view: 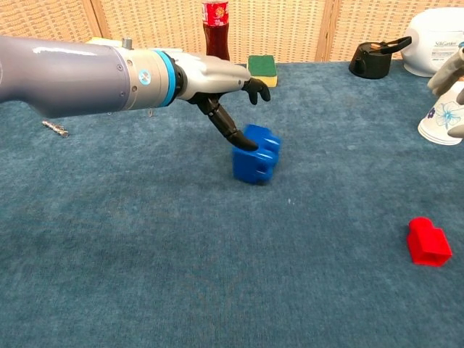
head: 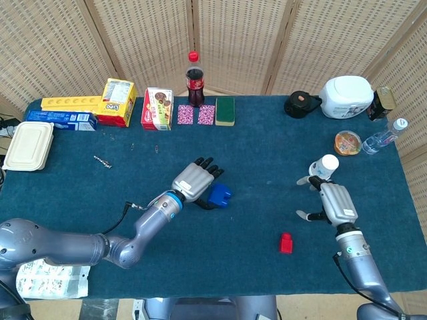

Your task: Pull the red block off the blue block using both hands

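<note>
The blue block [head: 218, 195] [view: 256, 153] stands on the cloth near the table's middle. My left hand [head: 195, 181] [view: 217, 83] hovers just left of it with fingers spread, one fingertip [view: 249, 144] touching the block's top edge. The red block [head: 286, 243] [view: 428, 241] lies alone on the cloth, to the right and nearer the front. My right hand [head: 331, 199] is raised above and right of the red block, fingers apart and holding nothing; in the chest view only its edge [view: 451, 65] shows at the right border.
A white paper cup [head: 324, 167] [view: 444, 116] stands close behind my right hand. A cola bottle [head: 195, 79], snack boxes [head: 158, 108], a sponge [head: 225, 111] and a black lid [head: 301, 105] line the back. A white container [head: 28, 145] sits at the left edge.
</note>
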